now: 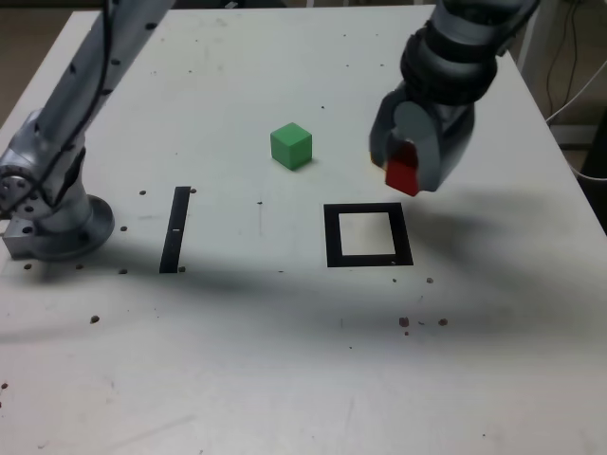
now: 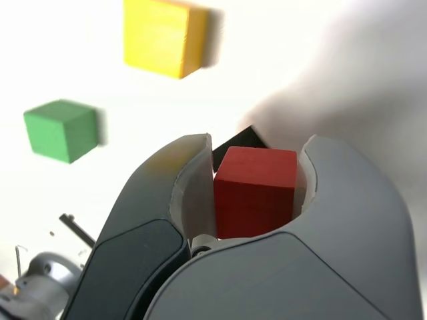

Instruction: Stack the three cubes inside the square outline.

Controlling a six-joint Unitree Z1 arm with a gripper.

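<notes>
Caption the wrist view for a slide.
Gripper shut on the red cube, yellow cube and green cube on the table beyond.

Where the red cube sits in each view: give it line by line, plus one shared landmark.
Exterior view: the red cube is in the gripper, above the table, just up-right of the square outline.
Wrist view: red cube clamped between the jaws.
Shared landmark: the green cube.

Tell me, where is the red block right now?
The red block is clamped in the end effector, off the table, just above the square outline and toward the exterior view's right of the green block.
</notes>
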